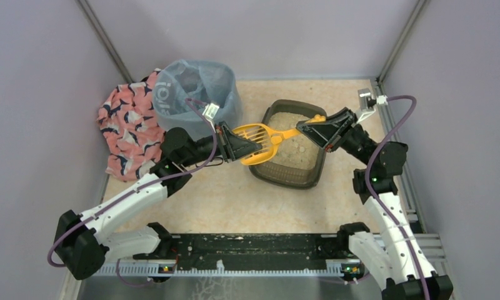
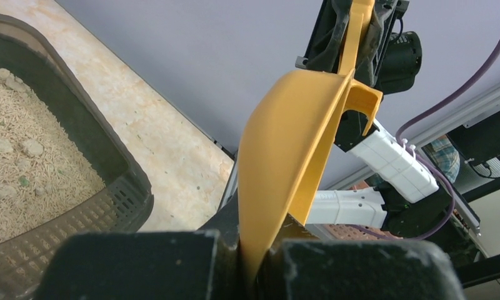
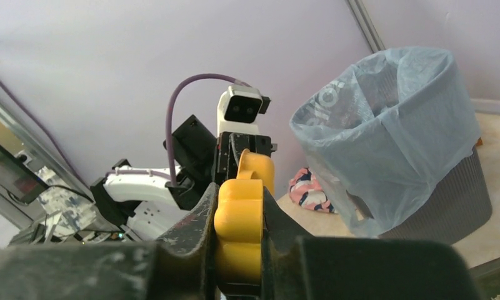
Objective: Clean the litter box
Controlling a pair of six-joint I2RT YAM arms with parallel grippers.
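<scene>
The litter box (image 1: 284,177), a shallow dark tray of beige granules, lies at the table's middle right and shows at the left of the left wrist view (image 2: 119,187). A yellow slotted scoop (image 1: 261,141) hangs over its left rim, held at both ends. My left gripper (image 1: 250,149) is shut on the edge of the scoop's blade (image 2: 291,156). My right gripper (image 1: 307,129) is shut on the scoop's handle (image 3: 239,232), with both fingers pressed against its sides. Pale clumps lie in the litter (image 2: 29,147).
A tall bin lined with a light blue bag (image 1: 196,89) stands behind the left arm, also seen in the right wrist view (image 3: 397,137). A pink patterned cloth (image 1: 127,128) lies left of it. Pale lavender walls enclose the table on three sides.
</scene>
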